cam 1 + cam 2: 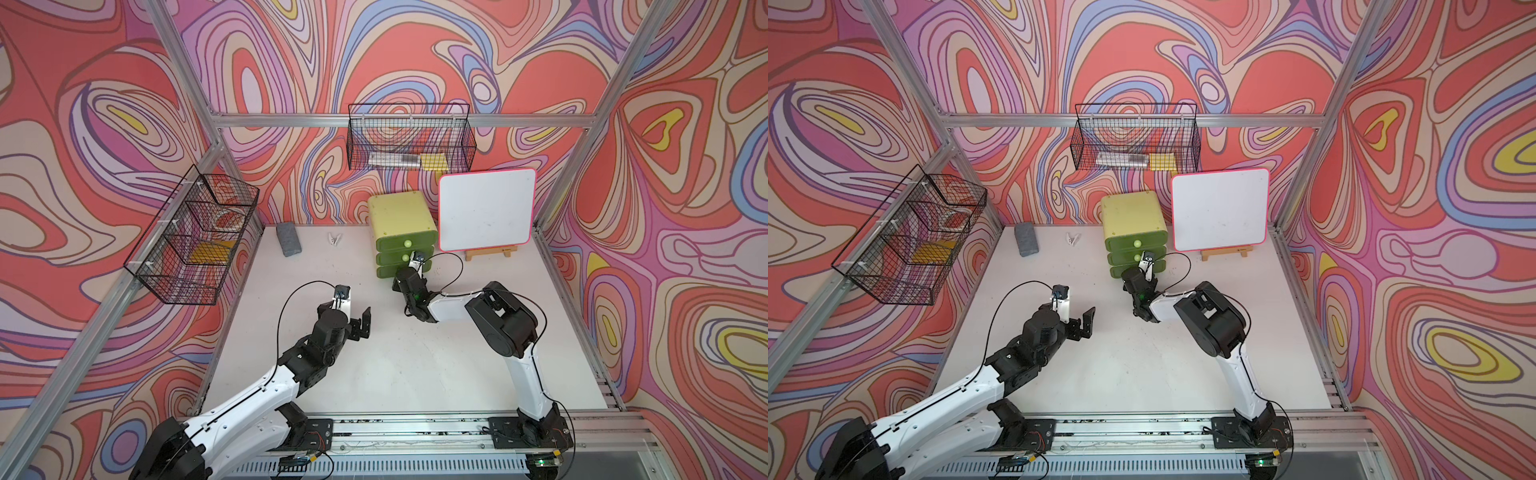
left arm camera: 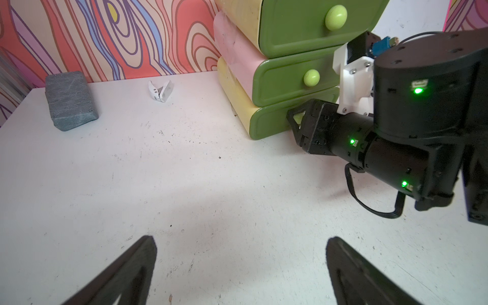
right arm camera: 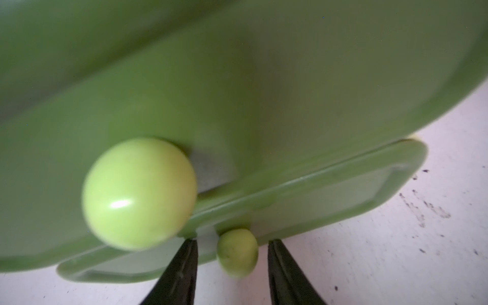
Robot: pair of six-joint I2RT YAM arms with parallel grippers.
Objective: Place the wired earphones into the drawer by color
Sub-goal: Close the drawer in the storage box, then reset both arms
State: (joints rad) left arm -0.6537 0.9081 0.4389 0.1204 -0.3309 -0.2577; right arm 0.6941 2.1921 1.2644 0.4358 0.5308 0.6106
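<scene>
Left fingers (image 2: 241, 239): nearest me, spread wide and empty, hovering over bare tabletop (image 1: 395, 374) left of centre.
Right fingers (image 3: 233, 241): apart, one on either side of the bottom knob (image 3: 237, 254) with a gap each side, so I log no grip.
Drawer unit (image 1: 401, 218): far centre, three green-fronted drawers, and all three look shut to me.
Wired earphones: none in any view. I judge they are inside the drawers. The contents are hidden, so I cannot check the sorting by colour.
Other stock: grey block (image 1: 287, 237) and white clip (image 1: 336, 240) at far left, whiteboard (image 1: 486, 210) at far right.
Done: no earphones lie on the tabletop and the drawers are closed.
Left: by my reckoning, only to draw the right arm clear of the knob.
</scene>
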